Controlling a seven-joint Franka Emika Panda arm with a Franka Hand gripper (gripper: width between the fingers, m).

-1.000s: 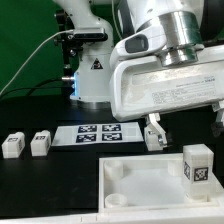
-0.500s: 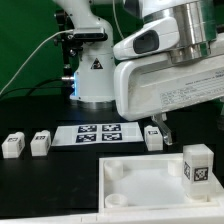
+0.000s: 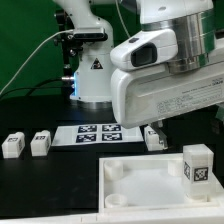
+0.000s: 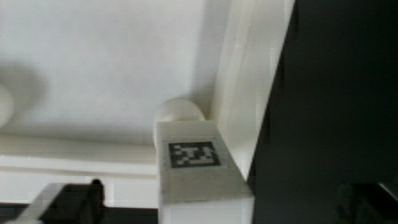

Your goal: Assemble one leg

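Your claw [image 4: 215,206] is open. In the wrist view its two dark fingertips [image 4: 71,200] stand wide apart and grip nothing. The leg [image 3: 197,165] shows between them, farther from the camera. It stands upright at the corner of the white panel [image 3: 140,182] on the exterior view's right, and its black-and-white square marker can be read in both views. In the wrist view, the panel's pale surface lies along one side of the leg and the black worktop [image 3: 40,195] along the other. You cannot tell from either view whether the leg is pressed home in a socket or only stands there.

The arm's big white housing hangs above the panel in the exterior view.

Three loose legs lie on the worktop. Two [image 3: 12,145] sit side by side, well apart from the panel, toward the exterior view's left. The third [image 3: 153,138] sits just beside the end of the marker board [image 3: 97,132], on the exterior view's right.
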